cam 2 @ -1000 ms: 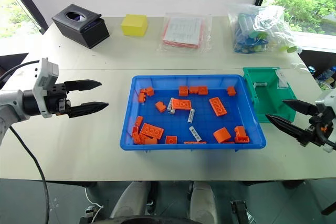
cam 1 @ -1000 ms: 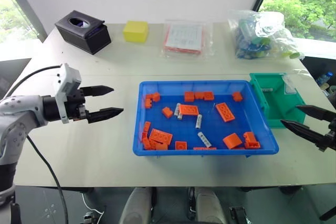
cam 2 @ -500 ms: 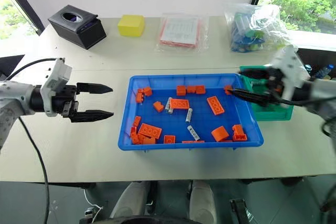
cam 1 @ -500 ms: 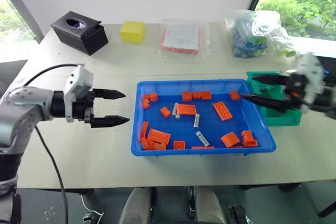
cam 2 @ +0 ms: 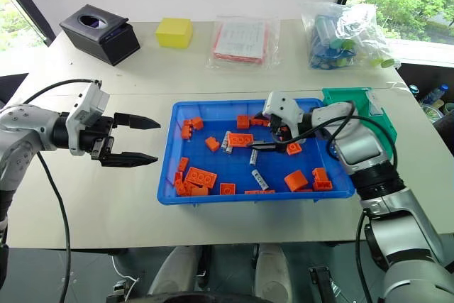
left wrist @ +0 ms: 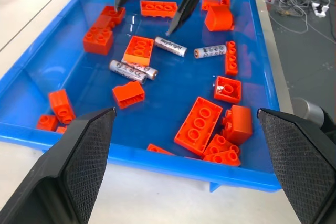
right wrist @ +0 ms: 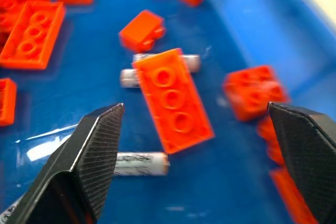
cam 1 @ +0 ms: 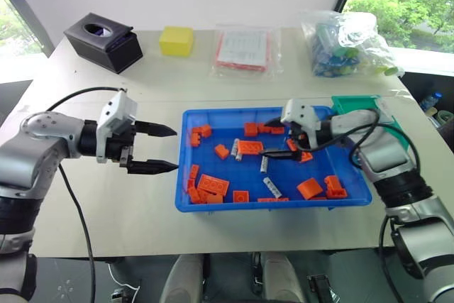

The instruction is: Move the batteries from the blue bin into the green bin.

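The blue bin (cam 1: pixel 213 207) sits mid-table and holds several orange bricks (cam 1: pixel 215 184) and several batteries. One battery (cam 1: pixel 264 164) lies near the middle, another (cam 1: pixel 273 188) nearer the front rim, and more (left wrist: pixel 132 70) lie beside a brick. My right gripper (cam 1: pixel 266 138) is open over the bin's middle, fingers spread above a battery (right wrist: pixel 140 163) and a long orange brick (right wrist: pixel 173 100). My left gripper (cam 1: pixel 176 150) is open above the table just left of the bin, pointing at it. The green bin (cam 1: pixel 358 104) stands against the blue bin's right end, partly hidden by my right arm.
Along the table's far side stand a black tissue box (cam 1: pixel 103 40), a yellow block (cam 1: pixel 176 40), a clear sleeve of papers (cam 1: pixel 247 51) and a plastic bag of items (cam 1: pixel 347 44). Bare tabletop lies left of and in front of the blue bin.
My right arm has swung left from beside the green bin to over the blue bin's middle, and its fingers stand wider. The left gripper has turned slightly toward the bin.
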`<state>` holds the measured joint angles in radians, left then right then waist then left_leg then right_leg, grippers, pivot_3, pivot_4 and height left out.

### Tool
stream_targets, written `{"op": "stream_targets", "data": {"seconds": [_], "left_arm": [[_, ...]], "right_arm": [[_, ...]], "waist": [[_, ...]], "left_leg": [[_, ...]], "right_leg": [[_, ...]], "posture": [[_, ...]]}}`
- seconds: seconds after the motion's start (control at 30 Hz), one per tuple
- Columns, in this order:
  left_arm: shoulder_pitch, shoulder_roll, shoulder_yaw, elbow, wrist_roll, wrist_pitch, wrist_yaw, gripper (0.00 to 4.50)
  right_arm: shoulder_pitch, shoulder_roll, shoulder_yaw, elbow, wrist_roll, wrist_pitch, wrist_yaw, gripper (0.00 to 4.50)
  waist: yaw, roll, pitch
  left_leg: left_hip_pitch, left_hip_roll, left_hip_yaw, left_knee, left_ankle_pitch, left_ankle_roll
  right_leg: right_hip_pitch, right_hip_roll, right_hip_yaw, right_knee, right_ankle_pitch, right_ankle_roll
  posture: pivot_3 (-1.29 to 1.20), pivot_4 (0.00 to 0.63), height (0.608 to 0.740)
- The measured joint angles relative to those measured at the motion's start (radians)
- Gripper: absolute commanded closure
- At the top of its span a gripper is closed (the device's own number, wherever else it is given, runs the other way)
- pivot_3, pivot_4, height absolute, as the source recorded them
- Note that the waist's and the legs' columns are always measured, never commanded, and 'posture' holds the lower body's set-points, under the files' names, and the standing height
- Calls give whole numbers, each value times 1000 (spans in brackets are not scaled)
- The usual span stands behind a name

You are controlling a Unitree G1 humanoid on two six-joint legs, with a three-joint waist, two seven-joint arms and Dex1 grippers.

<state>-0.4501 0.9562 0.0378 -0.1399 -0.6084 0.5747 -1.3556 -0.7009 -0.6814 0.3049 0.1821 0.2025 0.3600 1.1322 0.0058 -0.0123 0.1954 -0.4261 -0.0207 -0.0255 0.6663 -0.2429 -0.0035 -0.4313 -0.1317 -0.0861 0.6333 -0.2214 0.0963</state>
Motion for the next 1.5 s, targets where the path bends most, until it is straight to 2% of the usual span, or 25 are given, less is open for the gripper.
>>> {"op": "stream_targets", "data": {"seconds": [0.43,0.53,0.67,0.7,0.9,1.07,1.17,1.27,1.4,1.43,1.5], "left_arm": [[15,-2,24,-24,-14,2,24,0],[15,-6,25,-30,-17,6,32,0],[13,-6,25,-30,-25,7,33,0],[12,-6,25,-30,-26,7,33,0],[3,-6,25,-26,-28,7,30,0],[-2,-5,24,-18,-28,7,26,0],[-14,-3,24,-17,-28,8,23,0],[-19,-1,24,-15,-27,8,23,0],[-19,-2,24,-12,-27,7,26,0],[-19,-3,24,-13,-27,7,27,0],[-19,-3,24,-12,-27,7,28,0]], "right_arm": [[-57,118,57,120,-105,-68,44,30],[-57,120,58,138,-120,-73,47,882],[-57,120,57,139,-121,-78,58,3002],[-57,120,56,139,-121,-79,59,3397],[-57,120,30,102,-110,-37,56,3398],[-79,112,-52,41,-78,27,13,3398],[-90,37,-108,14,-71,48,-3,3398],[-42,-90,-165,12,-73,46,13,3398],[64,-130,-171,11,-83,31,14,3398],[91,-130,-166,11,-84,28,14,2901],[112,-129,-159,11,-92,29,6,2272]], "waist": [[-2,0,0],[-3,0,0],[-9,0,0],[-11,0,0],[-19,0,0],[-19,0,0],[-11,0,0],[2,0,0],[-3,0,0],[-6,0,0],[-13,0,0]], "left_leg": [[0,0,-1,0,1,-1],[0,0,-1,0,1,-1],[0,0,-1,0,1,-1],[0,0,-1,0,1,-1],[1,0,-1,0,1,-1],[1,0,-1,0,1,-2],[0,0,-2,0,1,-2],[0,0,-1,0,1,-2],[1,0,0,0,1,-1],[1,0,0,0,1,-1],[1,0,0,0,1,-1]], "right_leg": [[0,1,0,1,0,0],[0,1,0,1,0,0],[0,2,0,1,0,0],[0,2,0,1,0,0],[0,2,0,2,0,0],[0,2,0,2,0,0],[0,2,0,2,0,0],[1,2,0,1,0,0],[1,2,0,1,0,0],[0,2,0,2,0,0],[0,2,0,2,0,0]], "posture": [[0,150,692],[0,150,692],[0,150,692],[0,150,692],[0,150,692],[0,150,692],[0,150,692],[0,150,692],[0,150,692],[0,150,692],[0,150,692]]}}
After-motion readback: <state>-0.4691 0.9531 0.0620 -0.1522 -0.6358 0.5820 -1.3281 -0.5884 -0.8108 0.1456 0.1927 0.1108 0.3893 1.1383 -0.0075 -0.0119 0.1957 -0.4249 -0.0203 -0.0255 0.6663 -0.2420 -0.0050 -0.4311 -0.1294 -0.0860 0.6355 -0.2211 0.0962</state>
